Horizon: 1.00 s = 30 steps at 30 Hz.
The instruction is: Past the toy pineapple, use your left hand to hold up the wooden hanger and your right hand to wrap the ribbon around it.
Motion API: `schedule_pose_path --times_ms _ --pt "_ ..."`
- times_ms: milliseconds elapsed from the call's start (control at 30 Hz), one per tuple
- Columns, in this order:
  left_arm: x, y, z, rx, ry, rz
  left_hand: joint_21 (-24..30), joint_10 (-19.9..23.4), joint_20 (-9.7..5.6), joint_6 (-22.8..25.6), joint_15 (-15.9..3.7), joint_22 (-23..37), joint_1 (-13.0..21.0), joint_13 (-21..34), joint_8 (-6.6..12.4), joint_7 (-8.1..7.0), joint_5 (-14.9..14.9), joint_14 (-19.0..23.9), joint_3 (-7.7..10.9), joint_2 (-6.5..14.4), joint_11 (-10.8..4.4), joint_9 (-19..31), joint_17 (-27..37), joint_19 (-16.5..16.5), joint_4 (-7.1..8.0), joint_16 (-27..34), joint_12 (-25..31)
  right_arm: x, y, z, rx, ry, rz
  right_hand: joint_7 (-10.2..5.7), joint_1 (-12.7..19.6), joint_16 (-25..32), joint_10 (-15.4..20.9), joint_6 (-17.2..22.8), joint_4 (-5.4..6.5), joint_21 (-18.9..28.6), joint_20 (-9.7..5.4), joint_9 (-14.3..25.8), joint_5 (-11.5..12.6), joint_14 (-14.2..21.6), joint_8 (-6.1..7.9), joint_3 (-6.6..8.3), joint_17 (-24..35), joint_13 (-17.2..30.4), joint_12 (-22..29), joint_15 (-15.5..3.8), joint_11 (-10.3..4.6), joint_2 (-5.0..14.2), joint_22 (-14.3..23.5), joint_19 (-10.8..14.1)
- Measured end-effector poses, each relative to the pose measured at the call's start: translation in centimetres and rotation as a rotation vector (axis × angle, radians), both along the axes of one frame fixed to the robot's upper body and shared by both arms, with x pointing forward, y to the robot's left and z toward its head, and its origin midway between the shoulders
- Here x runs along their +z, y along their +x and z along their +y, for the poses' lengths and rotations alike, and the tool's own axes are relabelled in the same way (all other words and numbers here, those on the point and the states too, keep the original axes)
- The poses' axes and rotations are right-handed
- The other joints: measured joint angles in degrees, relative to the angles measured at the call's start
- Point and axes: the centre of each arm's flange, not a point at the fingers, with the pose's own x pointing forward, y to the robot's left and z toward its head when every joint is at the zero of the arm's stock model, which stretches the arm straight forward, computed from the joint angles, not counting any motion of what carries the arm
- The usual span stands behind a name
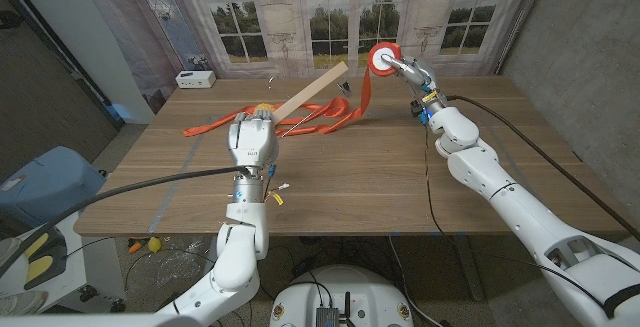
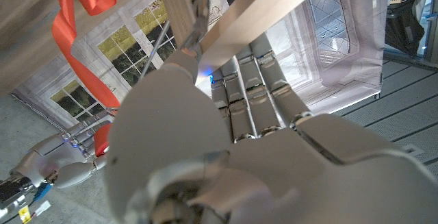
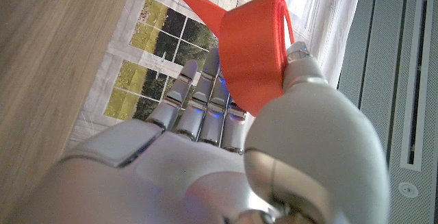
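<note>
1. We record a wooden desk (image 1: 380, 182) with a plain brown top, standing before a backdrop printed with paned windows and trees, with pale curtains at either side.
2. A small white box (image 1: 195, 79) sits at the far left of the desk, near the backdrop. A blue object (image 1: 45, 187) stands off the desk at the robot's left.
3. The left hand (image 1: 252, 139) is raised over the desk left of centre. Its fingers (image 2: 256, 87) are clamped on the wooden hanger (image 1: 312, 94), as the left wrist view confirms.
4. The hanger is held clear of the desk. Its long axis runs diagonally, rising from the left hand up and away toward the robot's right and the backdrop; a dark metal part shows near its far end.
5. The right hand (image 1: 412, 71) is lifted at the far right-centre, its fingers closed on the roll of orange ribbon (image 1: 381, 59).
6. From the roll the ribbon hangs down and trails left across the desk, passing beneath the hanger in loose loops and ending left of the left hand.
7. We see something yellow just beyond the left hand but cannot identify it.
</note>
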Motion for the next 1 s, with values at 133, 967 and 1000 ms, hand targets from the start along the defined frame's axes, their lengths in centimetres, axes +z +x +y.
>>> schedule_pose_path --times_ms 133,967,1000 --pt "0.0 0.3 -0.2 -0.012 0.003 0.024 0.0 0.0 0.00 0.1 0.00 0.0 0.0 0.0 0.00 0.10 0.0 0.0 0.00 0.0 -0.01 0.0 0.1 0.0 0.00 0.0 -0.1 0.8 -0.5 0.4 -0.035 -0.039 -0.016 0.00 0.0 0.0 0.0 0.0 0.00 0.0 0.00 0.0 0.0 0.0 -0.07 0.00 0.0 0.0 0.3 0.00 0.00 0.00 0.0 0.0" --pt "1.3 2.0 -1.6 -0.080 0.042 0.142 0.2 0.4 0.01 0.1 -0.21 -0.3 -0.2 0.4 0.00 0.06 0.3 0.6 0.08 -0.2 0.21 0.0 0.9 0.0 -0.08 -0.8 -0.3 5.7 -4.6 2.9 -0.139 -0.254 -0.121 -0.01 0.0 -0.6 0.0 0.0 -0.22 0.8 0.01 0.8 -0.2 0.5 0.01 0.22 0.4 0.0 0.6 -0.11 0.01 0.00 -0.5 0.0" --pt "1.2 2.1 -1.7 -0.084 0.042 0.149 0.2 0.4 0.01 0.1 -0.21 -0.3 -0.2 0.4 0.00 0.06 0.3 0.6 0.08 -0.2 0.21 0.0 0.9 0.0 -0.08 -0.9 -0.4 5.9 -4.7 3.0 -0.137 -0.256 -0.126 -0.01 0.0 -0.6 0.0 0.0 -0.22 1.0 0.01 0.9 -0.2 0.5 0.01 0.22 0.4 0.0 0.7 -0.11 0.01 0.00 -0.5 0.0"
